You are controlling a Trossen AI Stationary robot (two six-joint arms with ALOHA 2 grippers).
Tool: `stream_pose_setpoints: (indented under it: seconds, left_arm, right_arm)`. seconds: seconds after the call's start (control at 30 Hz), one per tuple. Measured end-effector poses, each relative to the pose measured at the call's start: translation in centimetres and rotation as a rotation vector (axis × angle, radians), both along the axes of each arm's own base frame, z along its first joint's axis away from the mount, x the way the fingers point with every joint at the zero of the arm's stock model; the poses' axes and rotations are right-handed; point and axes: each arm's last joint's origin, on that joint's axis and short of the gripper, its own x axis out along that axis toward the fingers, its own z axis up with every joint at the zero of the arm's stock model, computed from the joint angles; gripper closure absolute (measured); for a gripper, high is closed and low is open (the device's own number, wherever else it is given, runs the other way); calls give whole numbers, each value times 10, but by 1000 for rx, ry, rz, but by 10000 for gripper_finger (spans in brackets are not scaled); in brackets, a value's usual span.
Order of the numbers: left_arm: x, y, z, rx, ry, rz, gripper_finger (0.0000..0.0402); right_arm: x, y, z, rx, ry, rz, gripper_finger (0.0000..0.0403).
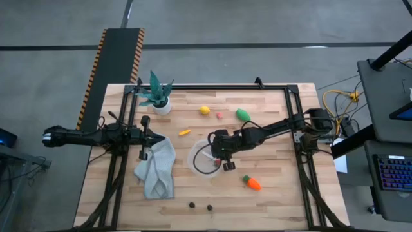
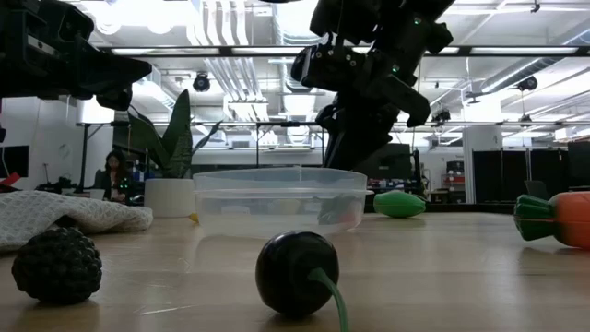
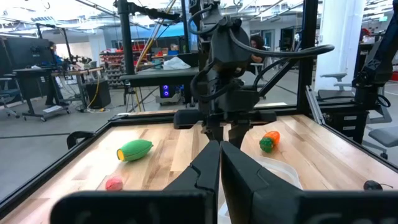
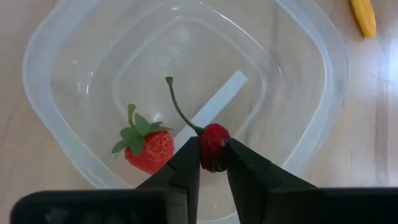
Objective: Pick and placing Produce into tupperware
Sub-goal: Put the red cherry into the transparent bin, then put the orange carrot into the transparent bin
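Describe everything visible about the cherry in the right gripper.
The cherry is a small, glossy, dark red toy fruit with a thin, curved green stem rising from its top. It is pinched between the two dark fingers of the right gripper, one pad on each side. It hangs above the inside of the clear tupperware, beside a red strawberry that lies on the container's floor. The cherry does not touch the floor. It looks like smooth plastic.

Beyond my worktop [image 1: 270, 193]: grey concrete floor [image 1: 257, 26], a hazard-striped ramp [image 1: 119, 58], ceiling strip lights [image 2: 230, 51], and desks [image 3: 56, 78].
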Motion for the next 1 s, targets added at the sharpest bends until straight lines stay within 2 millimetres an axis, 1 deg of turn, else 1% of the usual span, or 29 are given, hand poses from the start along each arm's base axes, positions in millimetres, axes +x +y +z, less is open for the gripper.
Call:
stream_pose_setpoints:
  seconds: [0.2, 0.43, 0.5, 0.57, 0.67, 0.77, 0.87, 0.93, 1.0]
  left_arm:
    - [0, 0, 0, 0, 0, 0, 402]
    - [0, 0, 0, 0, 0, 0, 402]
    - [0, 0, 0, 0, 0, 0, 402]
    - [0, 0, 0, 0, 0, 0, 402]
    - [0, 0, 0, 0, -1, 0, 402]
    - [0, 0, 0, 0, -1, 1, 402]
    - [0, 0, 0, 0, -1, 0, 402]
    - [0, 0, 0, 0, 1, 1, 402]
    - [0, 0, 0, 0, -3, 8, 402]
  right_arm:
    - [0, 0, 0, 3, -2, -4, 305]
    - [0, 0, 0, 4, -1, -6, 287]
    - [0, 0, 3, 2, 9, -6, 284]
    - [-4, 0, 8, -11, 58, 8, 282]
    - [-13, -1, 26, -27, 140, 23, 278]
    - [-24, -3, 46, 1, 204, -46, 271]
    - [-41, -4, 70, 41, 270, -128, 254]
    - [-51, -1, 87, 124, 292, -164, 236]
    - [-58, 5, 104, 274, 273, -194, 215]
